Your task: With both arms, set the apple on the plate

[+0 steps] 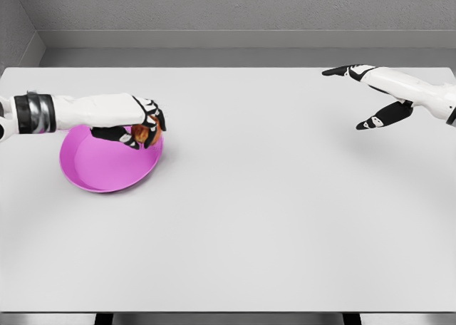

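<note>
Presently the left hand [144, 127] grips the apple [140, 133] with curled fingers over the pink plate [100, 169] (positioned for release, apparently), while the right hand [370, 97] hovers far right above the table [271, 225], fingers spread and empty.

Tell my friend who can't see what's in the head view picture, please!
The robot's left hand holds a reddish apple in its fingers just over the far right edge of a pink plate on a white table. The right hand hangs open and empty over the table's far right corner.
</note>
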